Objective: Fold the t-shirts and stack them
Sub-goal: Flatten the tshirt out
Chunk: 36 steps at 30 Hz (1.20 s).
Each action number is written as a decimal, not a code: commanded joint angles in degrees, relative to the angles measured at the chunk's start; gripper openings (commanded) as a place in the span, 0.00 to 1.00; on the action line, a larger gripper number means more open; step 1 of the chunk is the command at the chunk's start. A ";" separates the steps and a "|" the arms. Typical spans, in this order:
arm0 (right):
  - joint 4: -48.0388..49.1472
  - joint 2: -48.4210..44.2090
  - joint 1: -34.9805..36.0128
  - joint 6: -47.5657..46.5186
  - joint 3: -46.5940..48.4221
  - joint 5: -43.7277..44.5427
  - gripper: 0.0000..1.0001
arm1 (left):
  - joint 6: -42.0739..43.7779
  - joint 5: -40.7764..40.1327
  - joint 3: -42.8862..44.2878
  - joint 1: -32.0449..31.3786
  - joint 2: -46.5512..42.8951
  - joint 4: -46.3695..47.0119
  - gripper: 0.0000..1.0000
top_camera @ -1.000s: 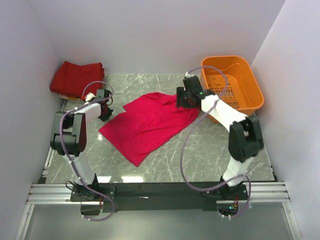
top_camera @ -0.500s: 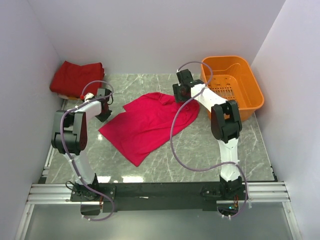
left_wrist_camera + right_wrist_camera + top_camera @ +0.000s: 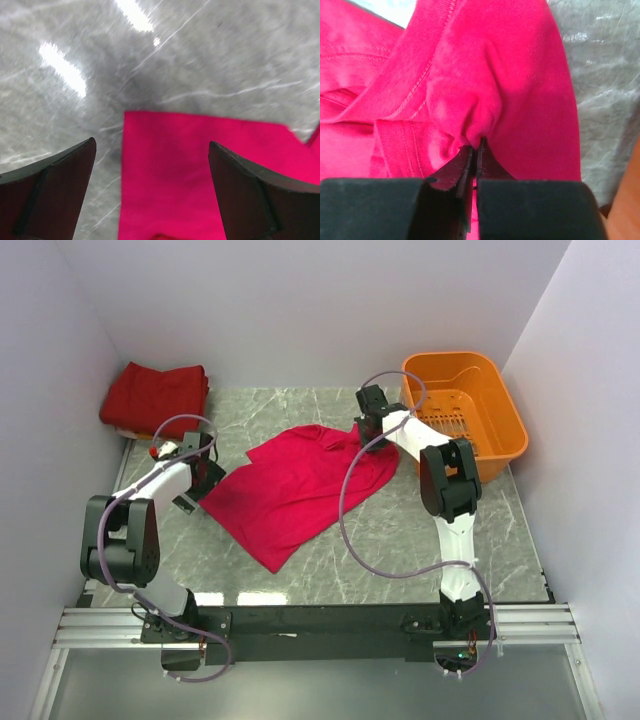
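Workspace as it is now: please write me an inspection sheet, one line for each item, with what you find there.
Surface: grey marble-pattern table, with light glare on its bare parts.
Job's things: crimson t-shirt spread out mid-table, not folded; dark red t-shirts folded in the far left corner.
Clutter: orange basket at the far right.
Grippers: left gripper open above a corner of the crimson t-shirt; right gripper shut on a pinch of its cloth.
Cables: purple cables loop from both arms; the right one crosses the shirt's edge in the top view.
Surroundings: white walls on three sides; metal rail at the near edge.
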 commanded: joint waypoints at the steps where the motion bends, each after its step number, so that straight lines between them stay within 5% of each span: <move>1: 2.22 -2.77 -0.50 1.19 -2.49 -2.00 0.00 | 0.29 1.85 -2.33 0.36 -1.25 1.43 0.99; 9: 9.34 -13.33 -0.50 4.00 -14.36 -4.99 0.00 | 0.65 2.99 -1.37 0.71 3.58 4.50 0.99; 13: 9.69 -15.00 -0.50 4.79 -16.82 -4.30 0.00 | 1.26 5.18 0.39 0.89 9.02 5.47 0.89; 16: 10.05 -16.23 -0.50 5.32 -18.58 -4.38 0.00 | 2.31 7.20 1.71 0.89 11.84 6.61 0.67; 18: 10.75 -17.28 -0.50 5.50 -20.07 -4.73 0.00 | 3.19 8.09 2.93 0.89 12.81 7.49 0.38; 19: 11.10 -17.72 -0.41 5.67 -20.69 -4.65 0.00 | 3.46 8.01 3.64 0.89 13.86 7.06 0.10; 20: 11.36 -18.42 -0.50 5.76 -21.13 -4.30 0.00 | 3.81 7.83 4.25 0.89 14.13 6.71 0.01; 28: 12.95 -23.34 -0.50 5.50 -21.75 -3.59 0.00 | 7.59 6.95 1.63 0.27 1.17 14.08 0.01; 36: 18.04 -42.31 -0.41 5.93 -26.84 -1.75 0.00 | 9.52 1.68 4.78 -2.54 -17.22 15.32 0.01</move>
